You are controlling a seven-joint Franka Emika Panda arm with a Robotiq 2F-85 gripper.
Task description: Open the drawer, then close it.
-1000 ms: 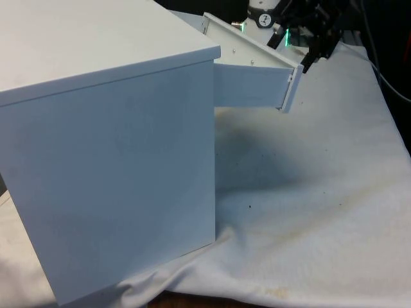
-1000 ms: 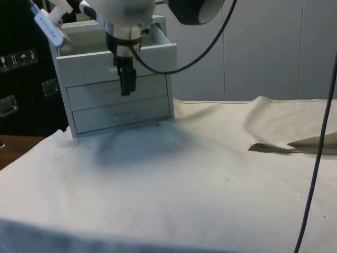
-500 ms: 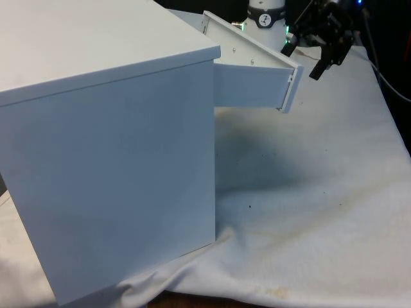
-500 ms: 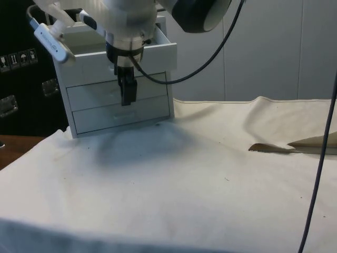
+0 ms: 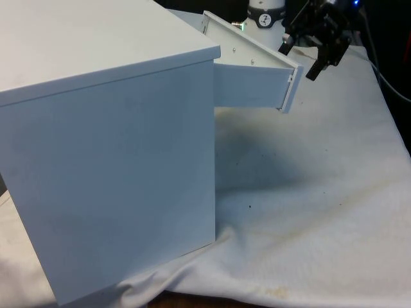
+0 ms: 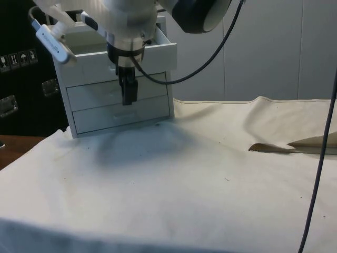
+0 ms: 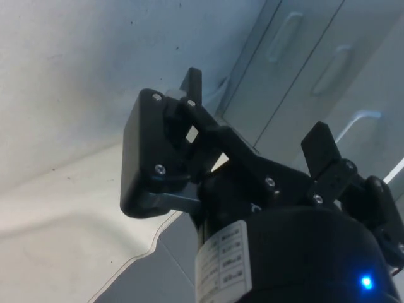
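A white chest of drawers (image 5: 109, 147) turns its side to the front view; its top drawer (image 5: 253, 83) stands pulled out towards the robot. From the side, the chest (image 6: 121, 113) faces the table and the top drawer (image 6: 145, 57) juts forward above two closed ones. My black gripper (image 5: 302, 58) hovers just past the drawer's front panel (image 5: 290, 90), apart from it. In the side view the gripper (image 6: 128, 94) hangs before the middle drawer. In the wrist view the gripper (image 7: 255, 117) is open with nothing between its fingers, and the drawer handles (image 7: 284, 38) lie beyond.
White cloth (image 5: 321, 212) covers the table to the front view's right of the chest. A black cable (image 6: 316, 158) hangs down at the side view's right, near a rumpled fold of cloth (image 6: 274, 148).
My gripper has drawn back from the drawer's front panel, towards the front view's right and slightly lower in the side view. The drawer has stayed pulled out.
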